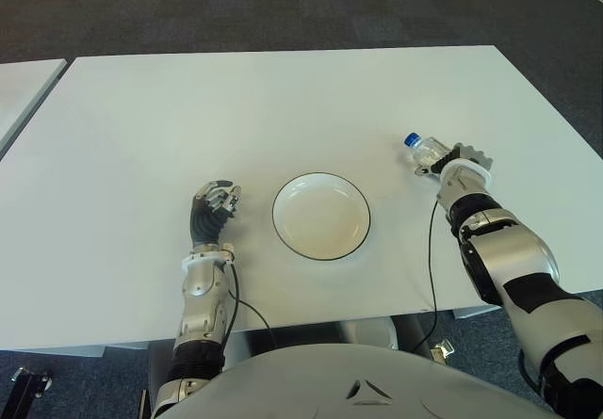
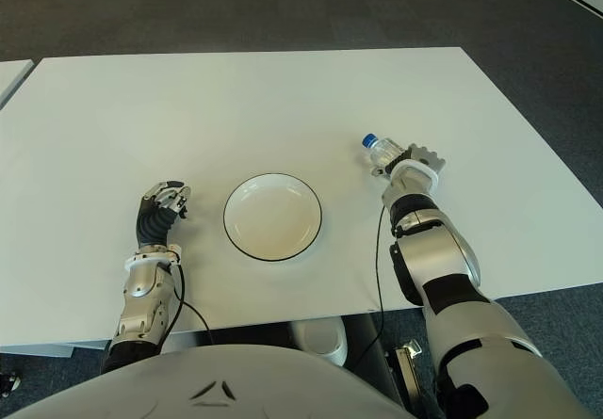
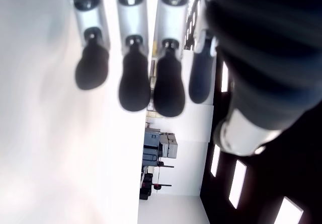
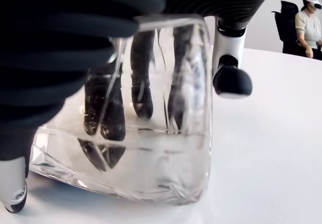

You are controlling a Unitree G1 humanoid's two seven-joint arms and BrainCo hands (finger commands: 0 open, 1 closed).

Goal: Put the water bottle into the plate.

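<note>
labels: none readable on water bottle (image 1: 429,152)
right hand (image 1: 456,163): fingers wrapped around bottle, right of plate (image 1: 321,217)
left hand (image 1: 213,204): curled, holding nothing, left of plate

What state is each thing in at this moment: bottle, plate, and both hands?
Water bottle: capped, gripped by the right hand, to the right of the plate, not yet in it.
Plate: upright on the table, holding nothing.
Right hand: fingers closed around the bottle.
Left hand: to the left of the plate, fingers curled, holding nothing.
</note>
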